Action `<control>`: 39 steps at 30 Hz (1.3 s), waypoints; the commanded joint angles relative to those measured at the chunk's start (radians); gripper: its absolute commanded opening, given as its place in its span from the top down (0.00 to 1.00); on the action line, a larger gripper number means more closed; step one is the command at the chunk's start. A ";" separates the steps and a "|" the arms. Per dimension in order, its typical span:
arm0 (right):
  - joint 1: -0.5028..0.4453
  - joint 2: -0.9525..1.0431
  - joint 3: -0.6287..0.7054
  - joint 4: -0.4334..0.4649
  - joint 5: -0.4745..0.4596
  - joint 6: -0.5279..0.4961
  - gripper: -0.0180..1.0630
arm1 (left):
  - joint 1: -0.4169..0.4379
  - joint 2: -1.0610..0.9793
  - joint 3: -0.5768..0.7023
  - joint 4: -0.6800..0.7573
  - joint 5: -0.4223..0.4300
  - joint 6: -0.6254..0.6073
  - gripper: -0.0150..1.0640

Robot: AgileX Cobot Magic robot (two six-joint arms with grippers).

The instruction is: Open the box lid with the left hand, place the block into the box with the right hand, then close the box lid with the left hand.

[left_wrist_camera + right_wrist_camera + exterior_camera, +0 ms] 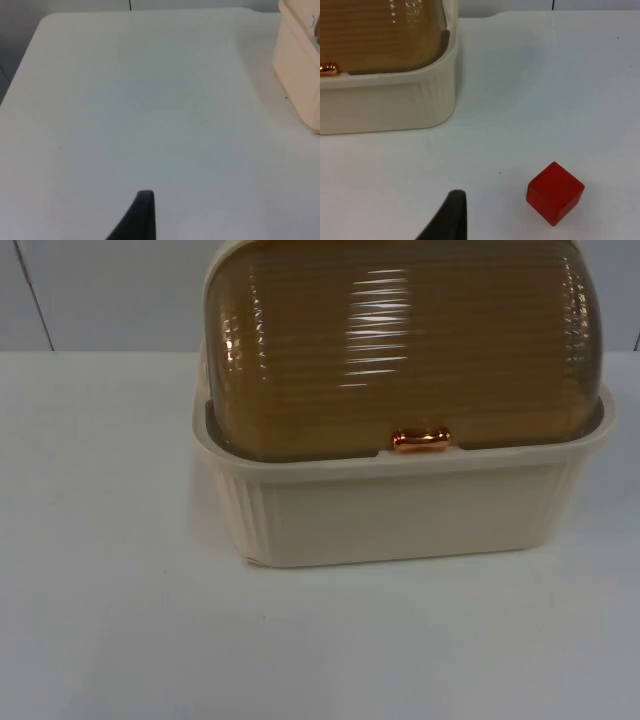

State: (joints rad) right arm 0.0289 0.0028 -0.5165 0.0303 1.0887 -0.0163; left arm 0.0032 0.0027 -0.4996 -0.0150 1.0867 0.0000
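Box [400, 505]: cream tub with amber ribbed roll lid [400, 350], lid fully down, copper handle [421, 439] sitting at the front rim of the box. Box stands on the white counter [110, 620].

Progress: nothing done as far as I can judge. Lid not opened, block not loaded, closing step still to come. All three steps left.

Red block [555, 192] lies on the counter, well apart from the box, off its right front corner, one corner turned toward the camera. Nothing touching it.

Left end effector [142, 215]: above bare counter to the left of the box, box side wall at the edge of its view, well apart from the handle. One black fingertip is all I get, so can't tell how far open it is; nothing seen in its grasp.

Right end effector [451, 215]: above the counter in front of the box's right corner, block near it but apart. Same story, opening can't be told, no hold on the block.

Next move by my read: left arm has to travel to the handle first.
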 commanded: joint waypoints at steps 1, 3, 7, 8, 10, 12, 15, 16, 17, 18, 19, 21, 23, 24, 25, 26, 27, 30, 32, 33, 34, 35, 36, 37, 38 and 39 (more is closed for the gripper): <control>0.004 -0.003 -0.005 -0.001 -0.014 0.001 0.02 | -0.002 -0.003 -0.006 0.004 -0.029 -0.011 0.04; 0.004 -0.003 -0.013 -0.001 -0.014 0.003 0.02 | -0.002 -0.003 -0.022 0.015 -0.038 -0.026 0.04; 0.004 0.068 -0.098 -0.007 -0.014 0.016 0.02 | -0.002 0.081 -0.115 0.052 -0.050 -0.061 0.04; 0.004 0.068 -0.098 -0.007 -0.014 0.016 0.02 | -0.002 0.081 -0.115 0.052 -0.050 -0.061 0.04; 0.004 0.136 -0.148 -0.007 -0.017 0.027 0.02 | -0.002 0.159 -0.154 0.050 -0.082 -0.061 0.04; 0.004 0.205 -0.187 -0.007 -0.039 0.027 0.02 | -0.002 0.234 -0.174 0.040 -0.143 -0.061 0.04; 0.004 0.261 -0.227 -0.007 -0.083 0.027 0.02 | -0.002 0.294 -0.187 0.030 -0.207 -0.061 0.04; 0.004 0.290 -0.243 -0.007 -0.103 0.030 0.02 | -0.002 0.327 -0.192 0.023 -0.227 -0.061 0.04; 0.004 0.320 -0.260 -0.019 -0.121 0.046 0.02 | -0.002 0.357 -0.196 0.015 -0.247 -0.061 0.04; 0.004 0.346 -0.272 -0.040 -0.142 0.061 0.02 | -0.002 0.382 -0.196 0.015 -0.269 -0.061 0.04; 0.004 0.376 -0.279 -0.059 -0.167 0.073 0.02 | -0.002 0.410 -0.196 0.015 -0.288 -0.061 0.04; 0.004 0.422 -0.286 -0.086 -0.190 0.073 0.02 | -0.002 0.448 -0.196 0.015 -0.326 -0.061 0.04; 0.004 0.446 -0.295 -0.089 -0.201 0.076 0.02 | -0.002 0.468 -0.196 0.015 -0.349 -0.061 0.04; 0.004 0.471 -0.302 -0.089 -0.205 0.076 0.02 | -0.002 0.489 -0.198 0.015 -0.367 -0.061 0.04; 0.004 0.493 -0.305 -0.089 -0.214 0.078 0.02 | -0.002 0.509 -0.203 0.021 -0.376 -0.061 0.04; 0.004 0.509 -0.305 -0.089 -0.231 0.080 0.02 | -0.002 0.525 -0.211 0.023 -0.381 -0.061 0.04; 0.004 0.521 -0.305 -0.089 -0.241 0.080 0.02 | -0.002 0.543 -0.219 0.023 -0.388 -0.061 0.04; 0.004 0.542 -0.305 -0.089 -0.248 0.080 0.02 | -0.002 0.576 -0.237 0.025 -0.397 -0.061 0.04; 0.004 0.552 -0.305 -0.089 -0.248 0.090 0.02 | -0.002 0.602 -0.254 0.026 -0.409 -0.057 0.04; 0.004 0.558 -0.305 -0.089 -0.255 0.114 0.02 | -0.002 0.617 -0.258 0.026 -0.413 -0.057 0.04; 0.004 0.563 -0.305 -0.089 -0.256 0.114 0.02 | -0.002 0.630 -0.266 0.026 -0.413 -0.049 0.04; 0.004 0.563 -0.305 -0.089 -0.256 0.114 0.02 | -0.002 0.630 -0.266 0.026 -0.413 -0.049 0.04; 0.004 0.565 -0.305 -0.091 -0.260 0.114 0.02 | -0.002 0.647 -0.267 0.023 -0.413 -0.029 0.04; 0.004 0.574 -0.305 -0.099 -0.264 0.114 0.02 | -0.002 0.664 -0.267 0.015 -0.413 -0.013 0.04; 0.004 0.585 -0.305 -0.103 -0.269 0.114 0.02 | -0.003 0.694 -0.267 0.007 -0.415 0.014 0.04; 0.004 0.587 -0.305 -0.103 -0.273 0.114 0.02 | -0.004 0.712 -0.267 -0.002 -0.423 0.033 0.04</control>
State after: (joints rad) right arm 0.0289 0.5780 -0.8141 -0.0625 0.8385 0.0939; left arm 0.0032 0.6781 -0.7592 0.0099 0.6879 -0.0085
